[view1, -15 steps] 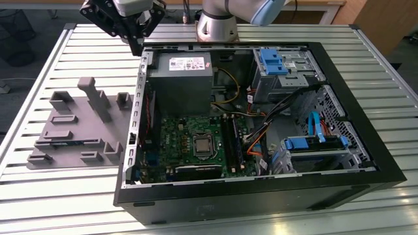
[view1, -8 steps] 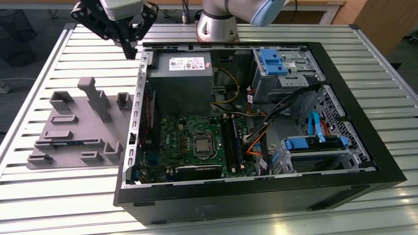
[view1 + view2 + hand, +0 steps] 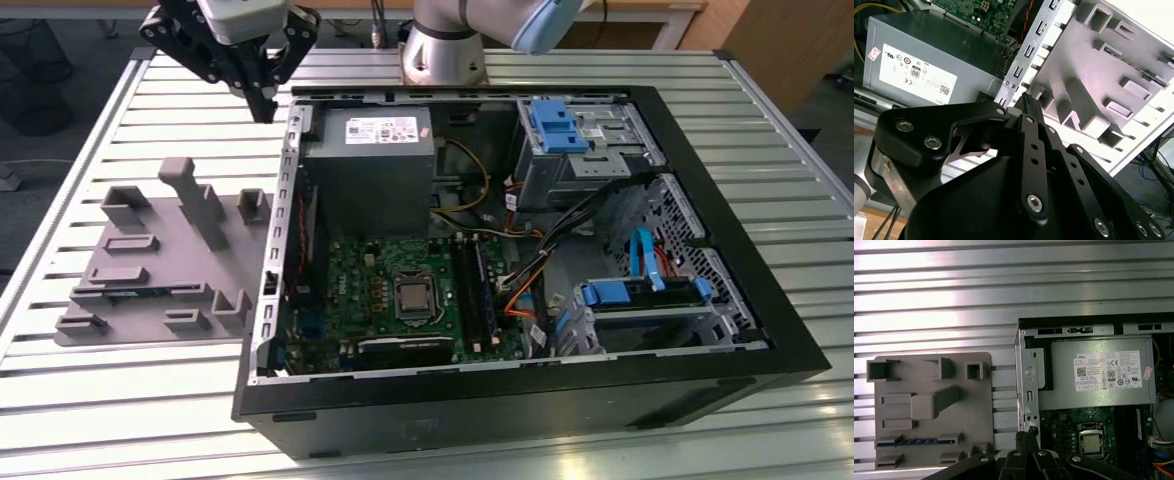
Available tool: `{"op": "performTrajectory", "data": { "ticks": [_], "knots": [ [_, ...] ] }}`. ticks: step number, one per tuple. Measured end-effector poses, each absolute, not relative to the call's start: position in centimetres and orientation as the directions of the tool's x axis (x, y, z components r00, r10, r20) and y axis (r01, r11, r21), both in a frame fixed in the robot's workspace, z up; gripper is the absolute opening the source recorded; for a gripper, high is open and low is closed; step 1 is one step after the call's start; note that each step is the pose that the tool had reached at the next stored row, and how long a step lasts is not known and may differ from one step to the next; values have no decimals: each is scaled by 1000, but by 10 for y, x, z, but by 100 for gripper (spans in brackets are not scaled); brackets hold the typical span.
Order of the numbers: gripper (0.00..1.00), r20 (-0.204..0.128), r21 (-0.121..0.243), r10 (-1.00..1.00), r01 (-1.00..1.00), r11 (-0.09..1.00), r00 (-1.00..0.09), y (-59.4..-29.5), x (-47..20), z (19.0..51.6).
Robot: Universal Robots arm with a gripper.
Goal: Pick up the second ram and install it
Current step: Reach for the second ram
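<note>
The black gripper [image 3: 264,100] hung over the silver slatted metal bench [image 3: 107,400], just outside the back corner of the big black open computer case [image 3: 534,410]. In both wrist views its tip [image 3: 1030,432] [image 3: 1026,99] sat close to the case's metal edge, near the grey metal power supply box [image 3: 1094,375]. The jaws were clenched together and there was nothing between them.

The second ram [image 3: 916,441], a long thin blue-green circuit-board stick, lay in a slot near one edge of the flat grey plastic fixture plate [image 3: 979,405]. In the exterior view the second ram [image 3: 140,292] was on the side of the fixture plate [image 3: 147,215] far from the gripper, so the two were well apart. The stick had not been picked up.

I think the step in hand was getting to the stick and grabbing it. To do that well, the jaws would need to be spread wide before going down. They should line up with the stick's two flat sides and sit over its middle, so it would not tip. The tall grey blocks on the plate stood near the way there, so going in from straight above looked safest. A soft, even squeeze seemed best, because the stick was thin and might bend. Lifting it straight up out of its slot would keep it from catching.
</note>
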State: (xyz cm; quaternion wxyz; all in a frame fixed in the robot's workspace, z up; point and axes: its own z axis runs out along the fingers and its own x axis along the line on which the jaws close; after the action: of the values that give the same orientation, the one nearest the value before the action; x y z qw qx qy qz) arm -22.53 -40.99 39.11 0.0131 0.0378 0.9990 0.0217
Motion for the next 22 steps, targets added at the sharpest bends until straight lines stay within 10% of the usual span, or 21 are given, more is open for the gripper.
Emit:
{"op": "performTrajectory", "data": {
  "ticks": [22],
  "knots": [
    [11,-24,44,76,75,996,-997,-410,-245,391]
  ]
}}
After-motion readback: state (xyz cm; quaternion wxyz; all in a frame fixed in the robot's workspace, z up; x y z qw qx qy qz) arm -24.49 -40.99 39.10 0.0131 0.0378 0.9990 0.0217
